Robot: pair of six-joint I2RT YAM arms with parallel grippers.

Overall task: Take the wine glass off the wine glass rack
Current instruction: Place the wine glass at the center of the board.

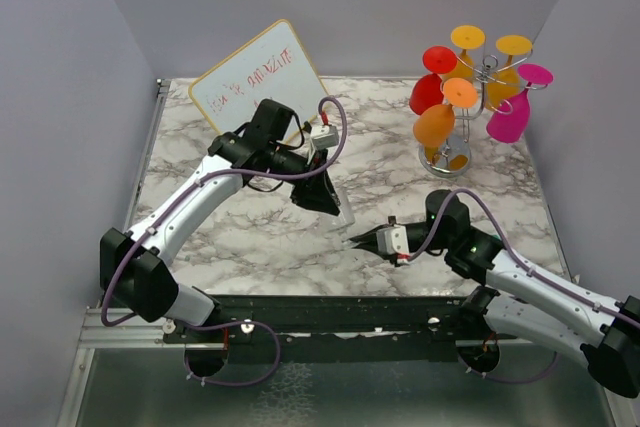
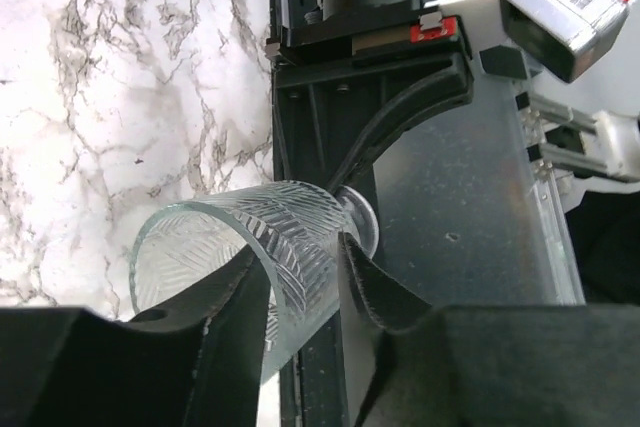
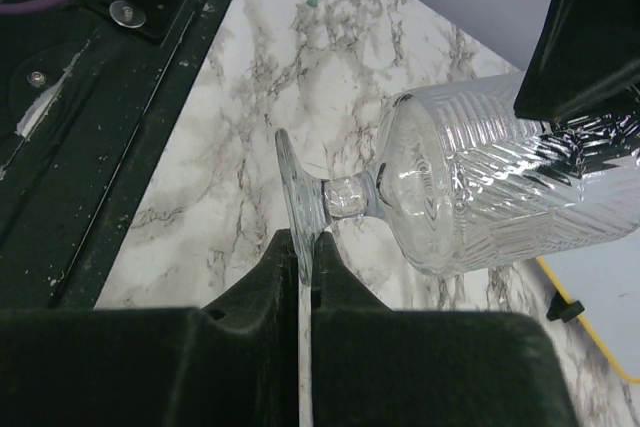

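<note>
My right end effector (image 3: 305, 247) is clenched on the foot rim of the clear wine glass (image 3: 480, 187). My left end effector (image 2: 300, 272) is closing on its bowl, one finger inside and one outside. The glass hangs sideways over the bench (image 1: 250, 237), well apart from the wine glass rack (image 1: 470, 117). Looks like a handover step. Next move: right lets go, left holds firm.
</note>
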